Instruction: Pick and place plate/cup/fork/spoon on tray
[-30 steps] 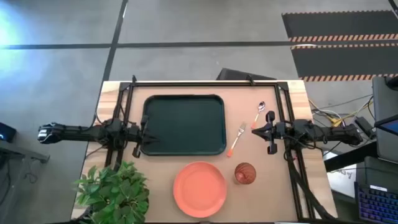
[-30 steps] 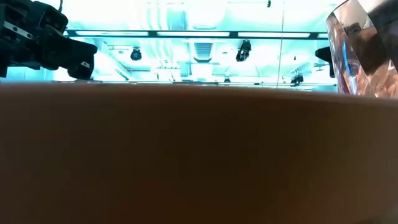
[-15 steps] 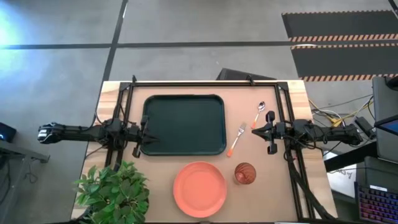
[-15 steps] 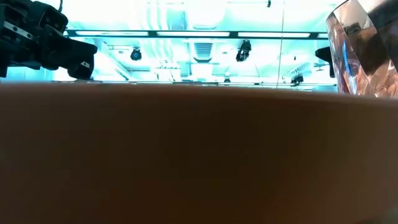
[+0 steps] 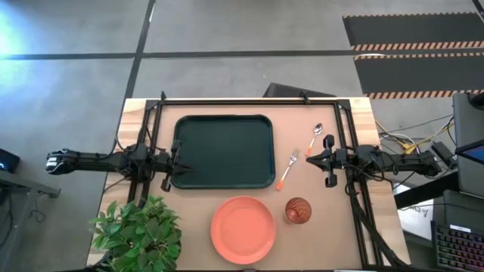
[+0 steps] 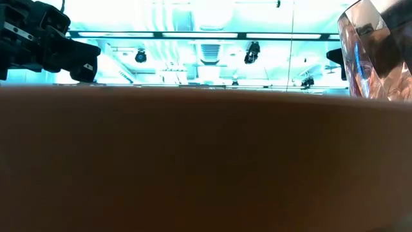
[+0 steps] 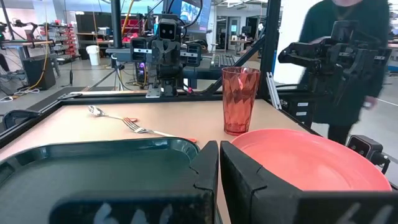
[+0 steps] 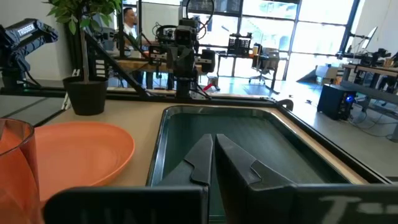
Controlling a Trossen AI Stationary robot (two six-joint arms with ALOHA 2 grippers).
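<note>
Two grippers are mine, and both hold nothing. My left gripper (image 5: 178, 167) waits at the left edge of the tray (image 5: 224, 150), its fingers (image 7: 205, 168) pressed together. My right gripper (image 5: 311, 158) waits right of the fork (image 5: 288, 168), and its fingers (image 8: 202, 158) are together too.

Nothing lies inside the tray; its dark floor is bare. It sits on the far half of the table (image 5: 302, 117), between my two arms. The plate (image 5: 243, 230) rests on the table near the front edge, nearer than the tray, with nothing on it. The cup (image 5: 297, 211) stands upright just right of the plate, not touching it, and I see nothing in it. The fork lies right of the tray, slanted, and the spoon (image 5: 315, 136) lies farther and more to the right. A potted plant (image 5: 138, 233) stands at the near left corner
</note>
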